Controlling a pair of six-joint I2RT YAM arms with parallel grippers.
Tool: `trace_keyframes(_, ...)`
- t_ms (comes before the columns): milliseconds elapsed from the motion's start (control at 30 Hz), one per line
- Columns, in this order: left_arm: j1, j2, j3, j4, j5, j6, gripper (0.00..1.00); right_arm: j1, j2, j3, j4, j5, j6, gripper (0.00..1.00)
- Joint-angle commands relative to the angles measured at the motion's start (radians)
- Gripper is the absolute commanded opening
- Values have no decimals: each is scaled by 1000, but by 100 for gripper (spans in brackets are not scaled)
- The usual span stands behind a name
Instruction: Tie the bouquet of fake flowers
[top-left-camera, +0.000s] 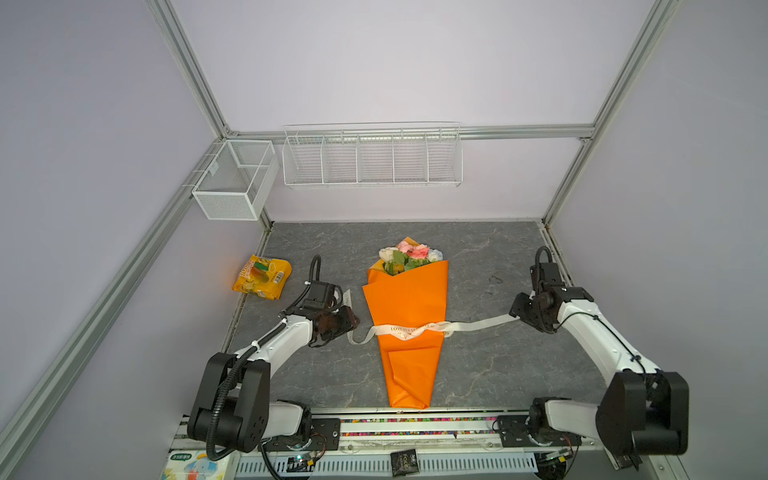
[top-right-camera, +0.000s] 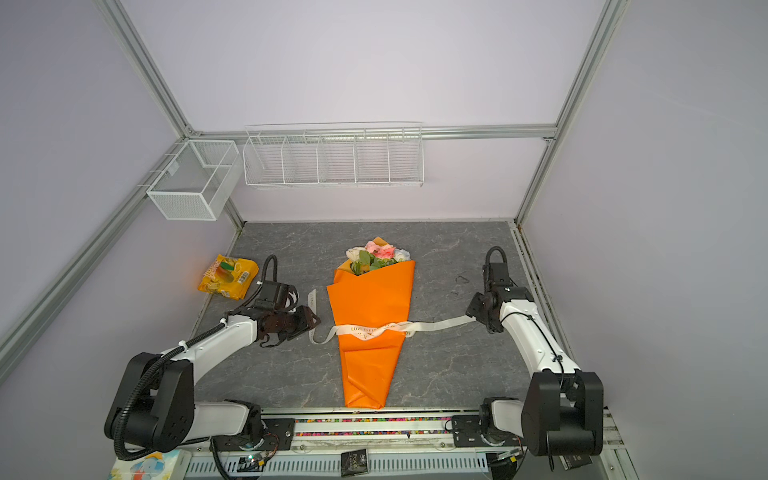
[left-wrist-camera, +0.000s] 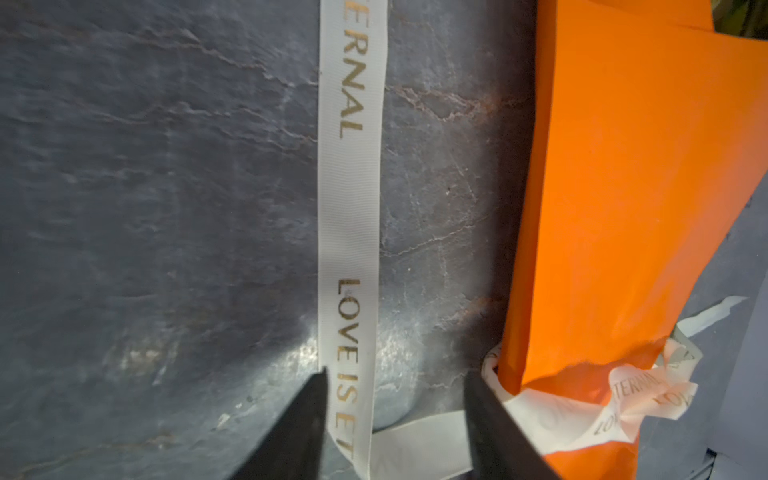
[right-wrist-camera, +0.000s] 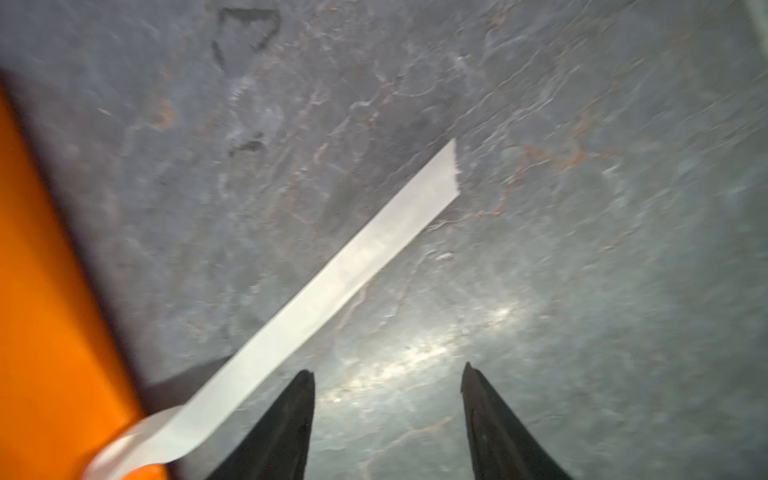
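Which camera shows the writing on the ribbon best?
The left wrist view: the ribbon runs close, its gold lettering readable. Both top views show the ribbon tied round the bouquet of fake flowers, print tiny. The right wrist view shows a blurred tail, no lettering.

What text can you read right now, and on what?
"LOVE IS ET", then "ERNAL": gold letters on the ribbon, in the left wrist view.
"ETERNAL": the ribbon where it wraps the bouquet.
Print on the snack bag: too blurred.
Label on the black packet: too small to read.
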Motion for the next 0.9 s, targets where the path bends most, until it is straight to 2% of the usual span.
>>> trace_keyframes(0, 5, -40, -6, -16, -63, -22, 61, 54, -37, -89, 119, -178, 286, 61)
trace_keyframes(100, 8, -81, -16, -28, -129, -90, 70, 174, -58, -175, 292, -183, 504, 62)
trace_keyframes(233, 14, -105, -2, -46, -151, -83, 71, 275, -21, -241, 427, -203, 728, 67)
trace_keyframes(300, 20, -101, 3, -56, -164, -77, 75, 319, -11, -271, 469, -173, 840, 68)
trace_keyframes(400, 41, -88, 12, -58, -149, -72, 76, 359, -12, -316, 537, -101, 989, 75)
trace_keyframes(433, 46, -84, 14, -58, -141, -67, 76, 366, -7, -323, 570, -90, 1009, 80)
trace_keyframes(567, 58, -77, 25, -70, -139, -54, 77, 374, 48, -324, 651, -106, 1088, 83)
trace_keyframes(700, 65, -62, 27, -61, -120, -54, 77, 390, 125, -322, 709, -137, 1179, 81)
trace_keyframes(867, 67, -33, 31, -62, -98, -57, 78, 442, 188, -305, 733, -114, 1249, 76)
